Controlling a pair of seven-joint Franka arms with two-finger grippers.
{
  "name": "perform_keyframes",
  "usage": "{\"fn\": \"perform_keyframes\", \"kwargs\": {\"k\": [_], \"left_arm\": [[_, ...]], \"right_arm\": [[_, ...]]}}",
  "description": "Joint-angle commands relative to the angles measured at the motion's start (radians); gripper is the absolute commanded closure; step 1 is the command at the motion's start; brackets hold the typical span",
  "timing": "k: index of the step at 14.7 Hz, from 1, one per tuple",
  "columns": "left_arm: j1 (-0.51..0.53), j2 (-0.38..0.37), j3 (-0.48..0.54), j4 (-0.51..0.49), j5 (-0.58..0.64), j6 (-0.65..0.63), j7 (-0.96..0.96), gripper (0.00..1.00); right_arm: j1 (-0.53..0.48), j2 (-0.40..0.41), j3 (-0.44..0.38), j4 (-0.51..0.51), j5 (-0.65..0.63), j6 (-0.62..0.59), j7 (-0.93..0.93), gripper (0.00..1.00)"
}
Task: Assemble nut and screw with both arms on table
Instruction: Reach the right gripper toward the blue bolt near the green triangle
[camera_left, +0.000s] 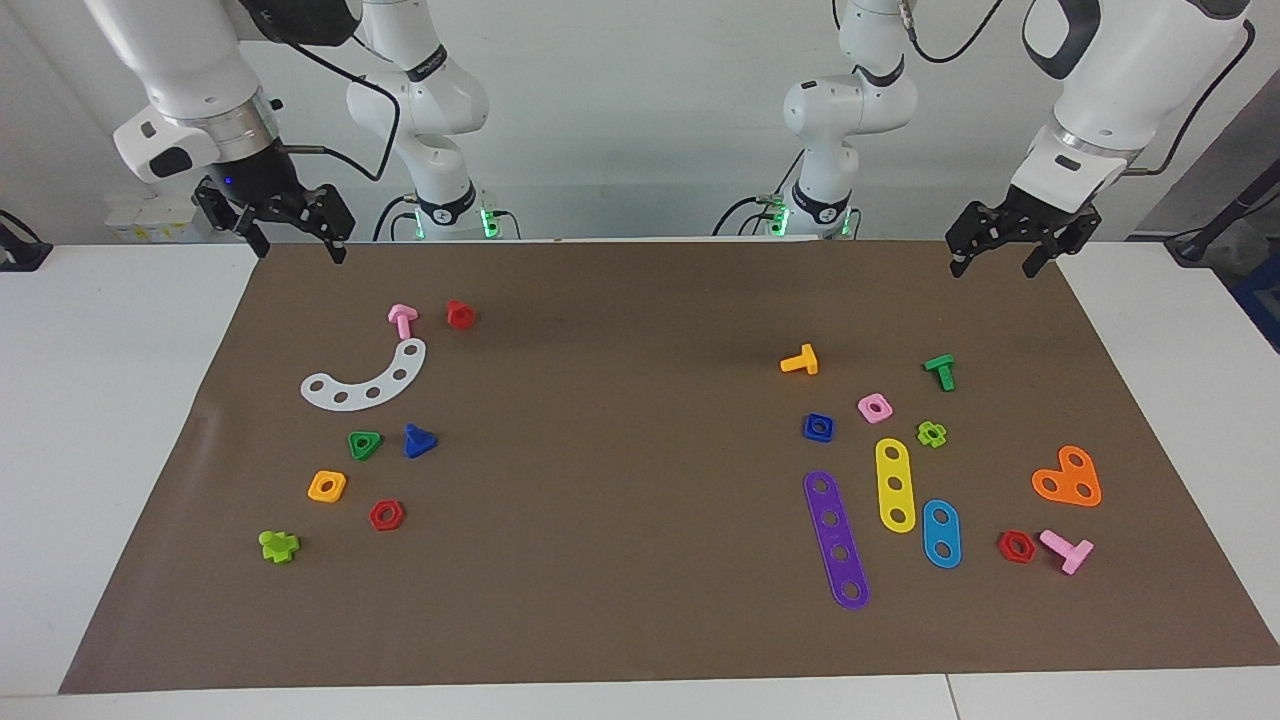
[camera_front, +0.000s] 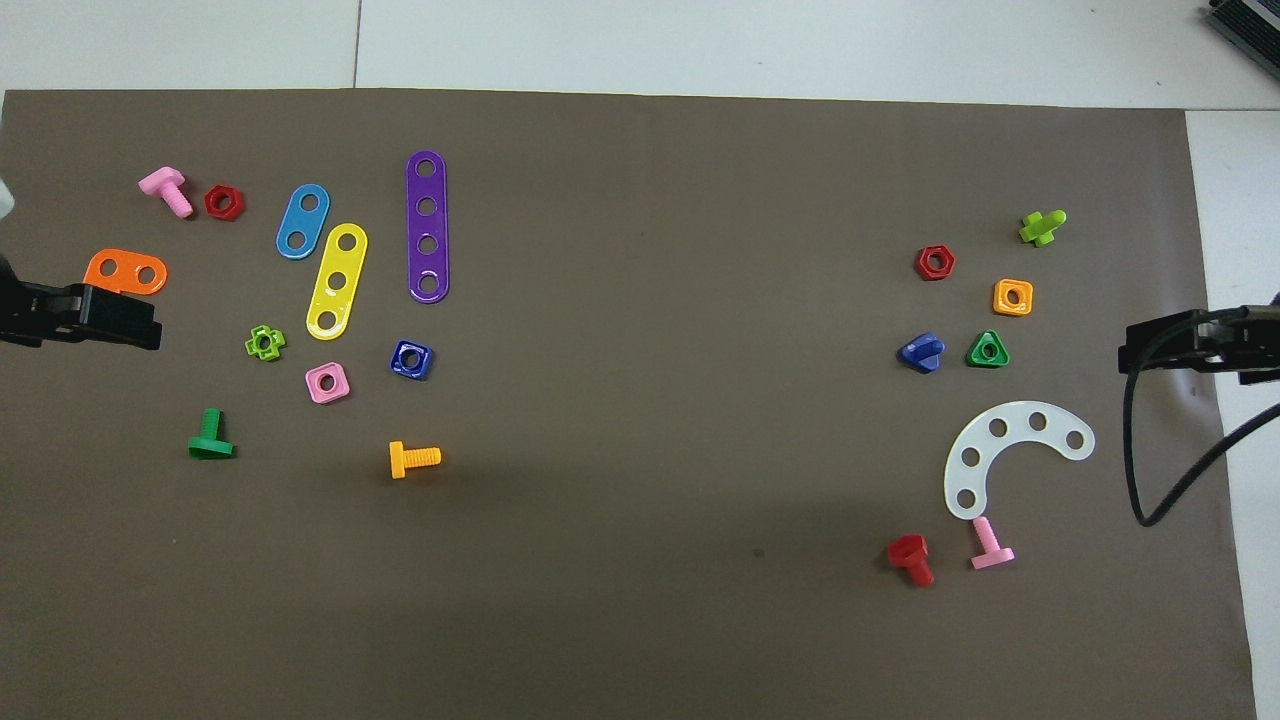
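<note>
Toward the left arm's end of the table (camera_left: 640, 640), w/ the brown mat under everything, the nut (camera_left: 818, 427) (camera_front: 411, 359) lies flat, hole up, just beside a pink square nut (camera_left: 875, 407) and near one tip of a purple strip (camera_left: 837, 540). Screw (camera_left: 419, 441) (camera_front: 922, 352) is well apart from it, toward the right arm's end, lying beside a green triangular nut (camera_left: 365, 444) and near a white curved strip (camera_left: 366, 378). Neither piece is touched by me.

My left gripper (camera_left: 1003, 260) (camera_front: 85, 318) hangs in the air over the middle of the mat's left end, fingers spread wide, holding nothing. My right gripper (camera_left: 296, 245) (camera_front: 1190, 348) hangs over the middle of the mat's right end, fingers also spread wide, nothing between them. Both arms wait.
</note>
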Motion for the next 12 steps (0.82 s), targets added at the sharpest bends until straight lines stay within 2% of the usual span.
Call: {"fn": "perform_keyframes", "kwargs": {"k": [1, 5, 7, 9, 10, 12], "left_arm": [[0.013, -0.032, -0.008, -0.030, 0.020, -0.008, 0.002, 0.00], [0.013, -0.032, -0.008, -0.030, 0.019, -0.006, 0.002, 0.00], [0.013, -0.032, -0.008, -0.030, 0.020, -0.006, 0.002, 0.00], [0.013, -0.032, -0.008, -0.030, 0.020, -0.006, 0.002, 0.00], [0.013, -0.032, -0.008, -0.030, 0.019, -0.007, 0.002, 0.00], [0.015, -0.032, -0.008, -0.030, 0.019, -0.006, 0.002, 0.00]], "right_arm": [[-0.009, -0.015, 0.010, -0.015, 0.007, 0.002, 0.017, 0.00], [-0.011, -0.026, 0.010, -0.044, 0.021, 0.007, 0.018, 0.00], [-0.011, -0.029, 0.010, -0.071, 0.043, 0.074, 0.006, 0.00], [-0.011, -0.018, 0.010, -0.085, 0.044, 0.082, -0.018, 0.00], [-0.011, -0.020, 0.010, -0.114, 0.044, 0.100, -0.058, 0.00], [-0.011, -0.035, 0.010, -0.203, 0.044, 0.215, -0.121, 0.00]]}}
